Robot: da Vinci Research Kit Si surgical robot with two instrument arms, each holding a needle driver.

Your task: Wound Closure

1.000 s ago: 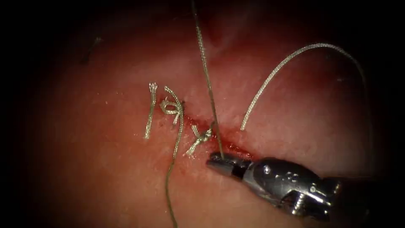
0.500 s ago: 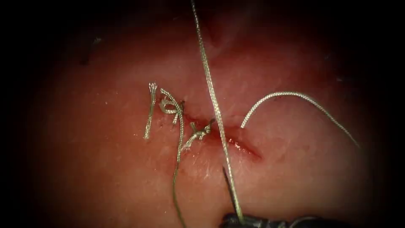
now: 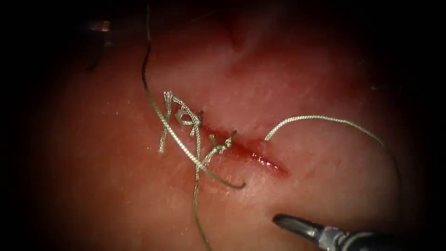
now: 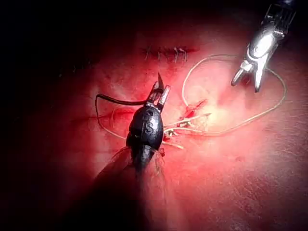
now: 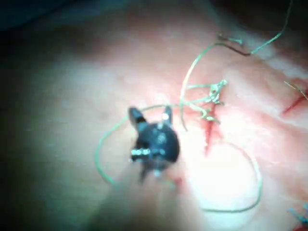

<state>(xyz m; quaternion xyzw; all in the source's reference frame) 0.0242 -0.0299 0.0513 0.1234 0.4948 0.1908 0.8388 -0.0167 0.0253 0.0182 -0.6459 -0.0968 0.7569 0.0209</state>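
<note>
The cut (image 3: 251, 155) runs down to the right across the tissue (image 3: 325, 186), with red fluid along it. Two knots (image 3: 188, 116) (image 3: 220, 146) with short cut ends sit on its upper left part. My right tool (image 3: 283, 221) hovers below the cut's lower end, open and holding nothing; its spread jaws are plain in the left wrist view (image 4: 246, 85) and the right wrist view (image 5: 150, 115). My left tool (image 4: 162, 86) is shut on a thread (image 4: 120, 100). That strand (image 3: 179, 139) drapes slack over the knots and ends free (image 3: 240, 186) just below the middle of the cut.
A second thread (image 3: 325, 118) rises from the tissue right of the cut and arcs away to the right. Another strand (image 3: 197, 204) trails from the knots toward the bottom edge. An older stitched line (image 4: 168, 53) lies farther back on the tissue.
The right tool held the thread taut and pulled it downward; now its jaws are open and the thread is released. The strand has swung left and fallen slack across the knots.
</note>
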